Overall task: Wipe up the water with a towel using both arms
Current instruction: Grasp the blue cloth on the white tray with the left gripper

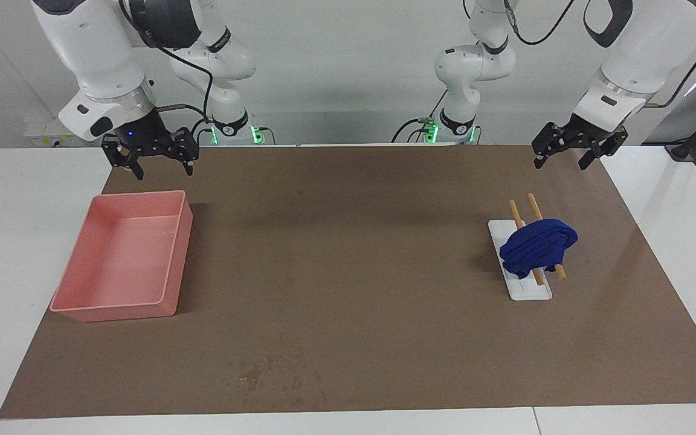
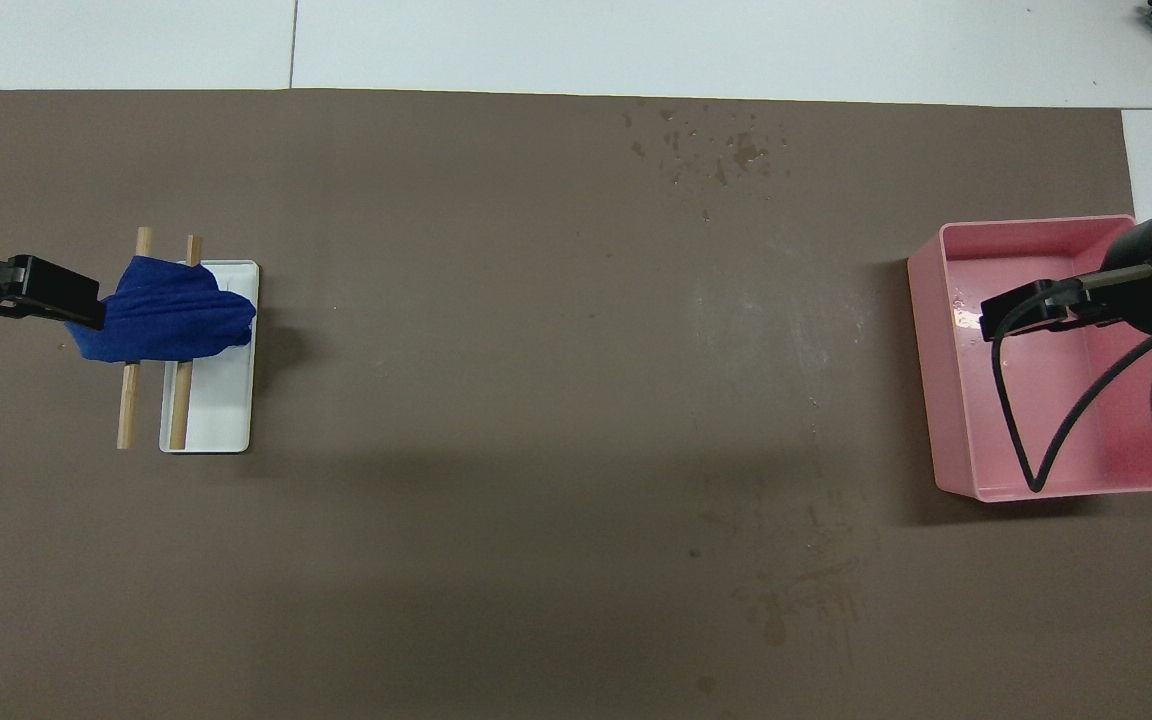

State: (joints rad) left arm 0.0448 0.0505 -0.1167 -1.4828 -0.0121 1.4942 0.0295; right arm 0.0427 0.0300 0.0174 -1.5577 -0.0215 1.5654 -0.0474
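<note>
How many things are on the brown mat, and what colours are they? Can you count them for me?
Blue: 1, the towel
Pink: 1, the bin
White: 1, the tray
Wooden: 2, the sticks
Dark wet patches: 2, the water
Total: 7

Towel (image 1: 537, 246) on sticks (image 1: 534, 208) over tray (image 1: 529, 291)
</note>
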